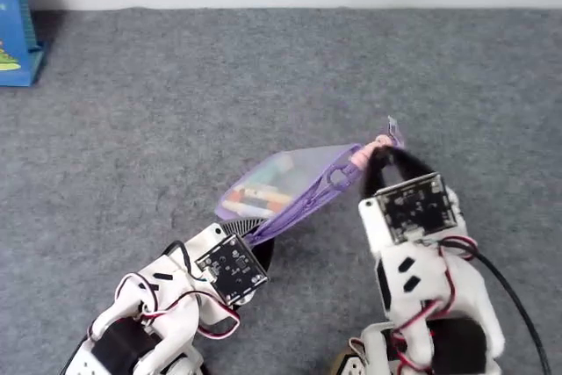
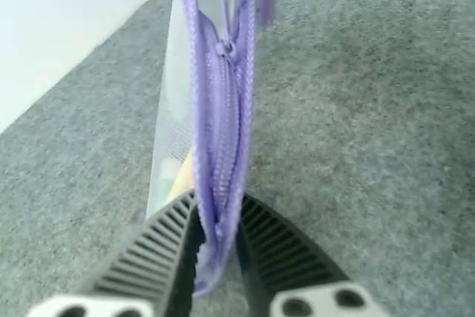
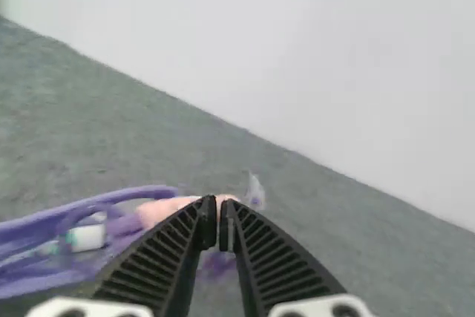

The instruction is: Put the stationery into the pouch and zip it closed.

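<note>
Soft, light pouch (image 1: 281, 183) with stationery (image 1: 257, 196) inside sags just over grey mat (image 1: 132, 103), left gripper (image 2: 217, 217) pinching its zipper-edge corner, right gripper (image 3: 218, 213) clamped on pink tab (image 3: 159, 213); likely floppy, so hold the fabric ends, not the slick sides.

Pouch (image 1: 281, 183): clear frosted walls edged by a lilac zipper (image 2: 223, 131). Stationery (image 1: 259, 195) inside, just ahead of the left claw (image 2: 217, 250): orange, yellow, white and pale green. Zipper pull (image 3: 159, 213), at the tips of the right claw (image 3: 217, 224): pink. Both claws: black ribbed fingers, white bodies, red, black and white wires (image 1: 439, 296). Tabletop (image 1: 176, 85): mottled grey felt.
</note>
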Motion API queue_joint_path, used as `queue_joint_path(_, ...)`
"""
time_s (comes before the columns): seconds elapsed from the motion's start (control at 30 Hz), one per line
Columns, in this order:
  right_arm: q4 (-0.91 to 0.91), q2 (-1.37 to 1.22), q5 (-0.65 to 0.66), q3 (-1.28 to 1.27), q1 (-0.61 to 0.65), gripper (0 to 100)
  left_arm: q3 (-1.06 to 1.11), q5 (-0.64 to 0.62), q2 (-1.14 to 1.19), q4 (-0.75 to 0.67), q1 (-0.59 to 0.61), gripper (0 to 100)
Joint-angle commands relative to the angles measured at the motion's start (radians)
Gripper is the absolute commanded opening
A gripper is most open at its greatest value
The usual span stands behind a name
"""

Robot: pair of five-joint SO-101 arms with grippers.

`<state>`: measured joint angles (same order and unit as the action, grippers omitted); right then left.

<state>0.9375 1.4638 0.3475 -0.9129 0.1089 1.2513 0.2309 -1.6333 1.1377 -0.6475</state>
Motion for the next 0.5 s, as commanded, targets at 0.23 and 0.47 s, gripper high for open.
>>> queue_joint_path(0.23, -0.3, 0.001, 0.026, -0.207, -0.194, 0.8, -0.027, 0.003, -0.014, 0.006, 0.008, 1)
queue_joint_path(0.47, -0.145, 0.048, -0.029, -0.138, -0.229, 3.6, -0.024, 0.003, -0.014, 0.005, 0.008, 1)
